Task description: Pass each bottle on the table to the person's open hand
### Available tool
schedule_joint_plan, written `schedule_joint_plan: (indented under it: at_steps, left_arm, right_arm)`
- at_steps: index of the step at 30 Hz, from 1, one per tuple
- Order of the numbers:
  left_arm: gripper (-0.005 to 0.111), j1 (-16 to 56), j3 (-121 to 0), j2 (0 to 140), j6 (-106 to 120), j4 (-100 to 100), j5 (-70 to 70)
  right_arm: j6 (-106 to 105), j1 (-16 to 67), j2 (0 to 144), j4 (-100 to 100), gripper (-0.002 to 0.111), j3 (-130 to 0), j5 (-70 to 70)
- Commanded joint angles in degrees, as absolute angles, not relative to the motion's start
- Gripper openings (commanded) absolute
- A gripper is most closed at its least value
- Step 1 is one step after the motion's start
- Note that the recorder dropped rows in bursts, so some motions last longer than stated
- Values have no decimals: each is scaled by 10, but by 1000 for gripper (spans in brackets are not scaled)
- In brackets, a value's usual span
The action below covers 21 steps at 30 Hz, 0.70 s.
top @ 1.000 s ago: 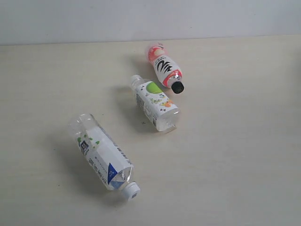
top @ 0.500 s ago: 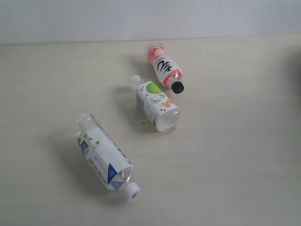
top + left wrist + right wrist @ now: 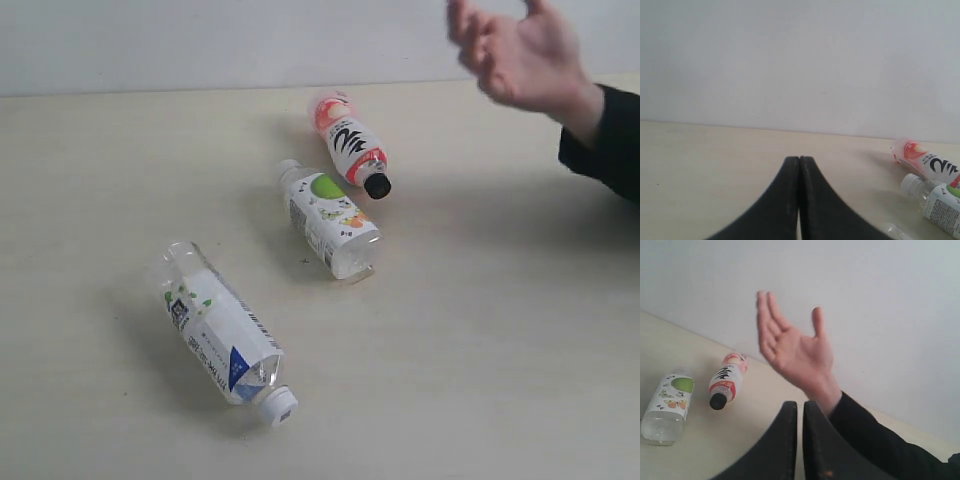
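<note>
Three bottles lie on their sides on the table [image 3: 500, 350]. The pink-red bottle with a black cap [image 3: 350, 145] is farthest back, and a lime-label bottle [image 3: 330, 218] lies just in front of it. A white-and-blue-label bottle [image 3: 222, 335] is at the front left. The person's open hand [image 3: 520, 55] hovers at the upper right, fingers spread, its wrist in a black sleeve. Neither gripper appears in the exterior view. My left gripper [image 3: 799, 159] is shut and empty. My right gripper [image 3: 800, 404] holds nothing, with only a thin slit between its fingers, just below the hand [image 3: 795, 352].
A plain pale wall runs behind the table. The black sleeve [image 3: 605, 140] reaches in over the table's right side. In the left wrist view the pink-red bottle [image 3: 925, 160] and lime-label bottle [image 3: 940, 200] lie off to one side.
The person's hand and black sleeve have come into the exterior view at the upper right. The three bottles have not moved.
</note>
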<state>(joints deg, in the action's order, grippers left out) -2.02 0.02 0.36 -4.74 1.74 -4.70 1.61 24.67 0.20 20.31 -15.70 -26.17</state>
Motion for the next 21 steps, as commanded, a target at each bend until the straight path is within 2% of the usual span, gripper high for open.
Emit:
schedule_joint_plan:
  at_steps: [1, 21]
  left_arm:
    - [0, -22, 0, 0, -46, 19, -48]
    - [0, -22, 0, 0, -46, 19, -48]
  right_arm:
    - [17, 243, 0, 201, 7, -155, -251]
    - [17, 243, 0, 204, 7, -156, -244]
